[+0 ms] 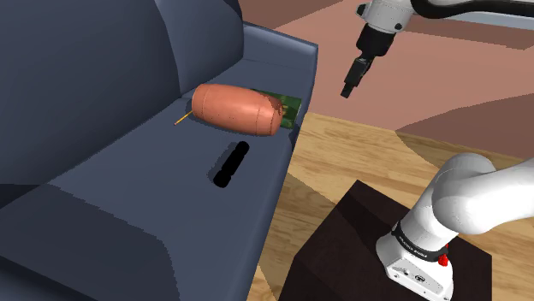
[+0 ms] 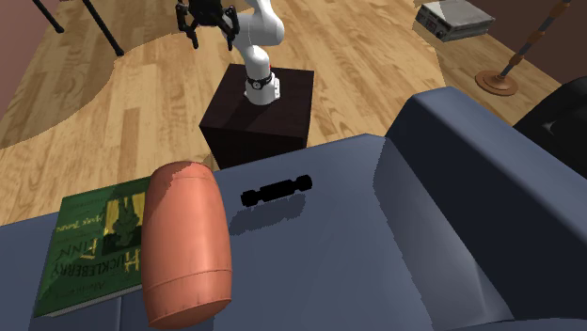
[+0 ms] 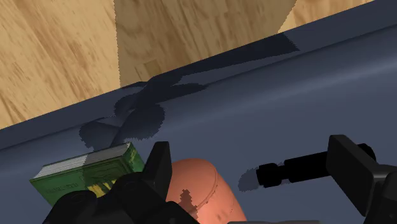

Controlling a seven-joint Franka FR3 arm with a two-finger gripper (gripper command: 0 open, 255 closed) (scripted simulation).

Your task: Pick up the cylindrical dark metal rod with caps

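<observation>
The dark rod with caps (image 1: 231, 162) lies flat on the blue sofa seat (image 1: 154, 197), near its front edge. In the second exterior view the rod (image 2: 276, 191) sits beside an orange cylinder cushion (image 2: 186, 243). My gripper (image 1: 350, 85) hangs in the air above the floor, well away from the rod and off the sofa's edge. It is open in the second exterior view (image 2: 210, 38), with nothing between its fingers. Through the wrist camera the rod (image 3: 289, 170) shows far below, close to the right finger, and the gripper (image 3: 253, 147) stands wide apart.
A green book (image 2: 89, 240) lies under the orange cushion (image 1: 236, 109) on the seat. The sofa's backrest (image 2: 489, 179) rises behind the rod. My dark stand (image 2: 256, 113) is on the wooden floor in front of the sofa. A grey boxy device (image 2: 453, 19) and a lamp base (image 2: 497, 82) sit farther off.
</observation>
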